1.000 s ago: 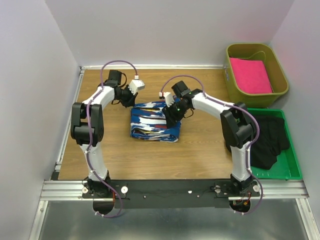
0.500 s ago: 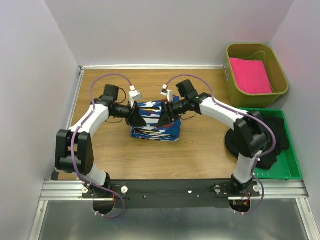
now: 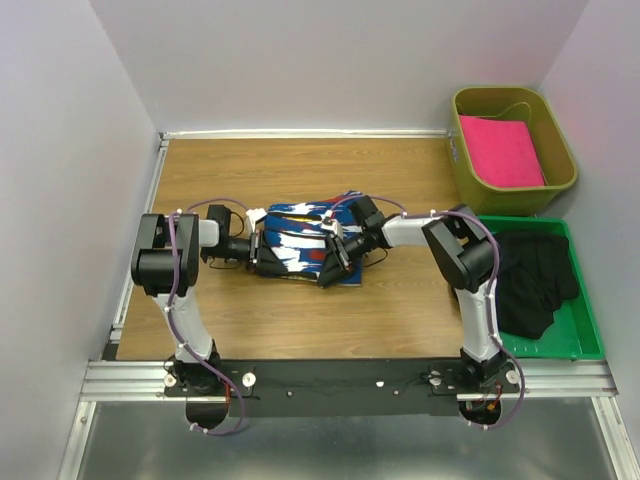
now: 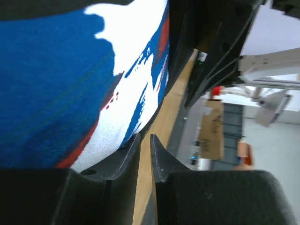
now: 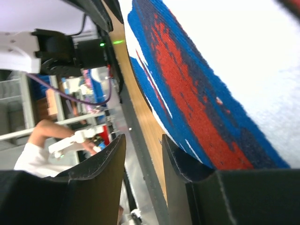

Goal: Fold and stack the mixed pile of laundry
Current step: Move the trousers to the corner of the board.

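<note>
Where the left gripper point(image 4: 145, 140) lies low on the table point(image 3: 230, 175), its fingers are almost together, with only a slit of wood showing between them, and the blue cloth point(image 3: 297, 240) lies against the outer side of one finger. The right gripper point(image 5: 143, 140) stands a little apart, wood in the gap, the cloth just beside one finger. The cloth sits folded mid-table between both grippers. The black garment point(image 3: 535, 275) lies heaped in the tray point(image 3: 585, 335) — well apart, at the right.
</note>
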Motion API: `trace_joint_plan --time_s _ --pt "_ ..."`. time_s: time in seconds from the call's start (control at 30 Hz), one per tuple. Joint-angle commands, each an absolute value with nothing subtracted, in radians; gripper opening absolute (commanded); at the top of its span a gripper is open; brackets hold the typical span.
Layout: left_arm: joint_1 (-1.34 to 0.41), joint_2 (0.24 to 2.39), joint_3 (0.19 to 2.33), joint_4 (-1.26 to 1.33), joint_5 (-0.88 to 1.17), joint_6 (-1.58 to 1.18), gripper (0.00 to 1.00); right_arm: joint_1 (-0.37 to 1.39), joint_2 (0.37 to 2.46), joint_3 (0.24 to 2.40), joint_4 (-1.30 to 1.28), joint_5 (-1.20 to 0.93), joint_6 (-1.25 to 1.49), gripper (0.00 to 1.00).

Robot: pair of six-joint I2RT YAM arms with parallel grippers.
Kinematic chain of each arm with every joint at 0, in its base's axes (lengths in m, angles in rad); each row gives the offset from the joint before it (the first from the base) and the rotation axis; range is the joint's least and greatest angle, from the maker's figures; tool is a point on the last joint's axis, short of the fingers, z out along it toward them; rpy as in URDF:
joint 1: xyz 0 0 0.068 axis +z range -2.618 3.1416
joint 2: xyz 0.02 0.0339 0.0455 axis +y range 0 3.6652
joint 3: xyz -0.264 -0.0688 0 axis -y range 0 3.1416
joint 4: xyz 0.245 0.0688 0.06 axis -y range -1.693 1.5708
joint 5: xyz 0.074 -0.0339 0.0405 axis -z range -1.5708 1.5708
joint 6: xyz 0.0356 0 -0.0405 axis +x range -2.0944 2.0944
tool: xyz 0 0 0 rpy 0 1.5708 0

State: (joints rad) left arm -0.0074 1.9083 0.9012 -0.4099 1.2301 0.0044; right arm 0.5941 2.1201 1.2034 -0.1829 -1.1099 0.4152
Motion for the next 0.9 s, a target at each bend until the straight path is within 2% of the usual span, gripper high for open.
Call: trace_joint_plan --time_s 0.0,0.13,0.23,0.33,0.4,0.43,0.47,0.53,0.57,0.7,0.87 --pt "0.031 2.034 0.908 -0.351 1.026 0.044 0.25 0.557 2.241 1.177 -0.228 -1.048 0.384 0.45" --pt "0.040 1.965 0.951 -0.449 1.107 0.171 0.25 0.529 2.203 1.251 -0.359 -1.017 0.251 0.44" --pt "0.040 1.823 1.002 -0.584 1.146 0.334 0.31 0.520 2.076 1.278 -0.413 -0.997 0.197 0.46" --pt "0.038 1.639 1.045 -0.640 1.059 0.428 0.44 0.514 1.931 1.269 -0.434 -0.970 0.178 0.56" --pt "0.011 1.509 1.058 -0.615 0.872 0.451 0.55 0.508 1.858 1.250 -0.430 -0.931 0.183 0.64" --pt "0.003 1.476 1.069 -0.626 0.806 0.489 0.57 0.506 1.824 1.246 -0.431 -0.910 0.175 0.68" --pt "-0.049 1.444 1.075 -0.636 0.678 0.542 0.60 0.500 1.763 1.244 -0.437 -0.884 0.166 0.75" --pt "-0.168 1.343 1.048 -0.612 0.542 0.638 0.67 0.491 1.723 1.252 -0.466 -0.810 0.138 0.79" --pt "-0.211 1.312 1.025 -0.594 0.405 0.665 0.77 0.474 1.694 1.256 -0.480 -0.798 0.130 0.81" --pt "-0.397 1.227 0.876 -0.545 0.211 0.837 0.80 0.425 1.658 1.282 -0.540 -0.680 0.084 0.87" --pt "-0.524 1.262 0.795 -0.416 0.069 0.926 0.80 0.342 1.615 1.290 -0.546 -0.618 0.081 0.91"
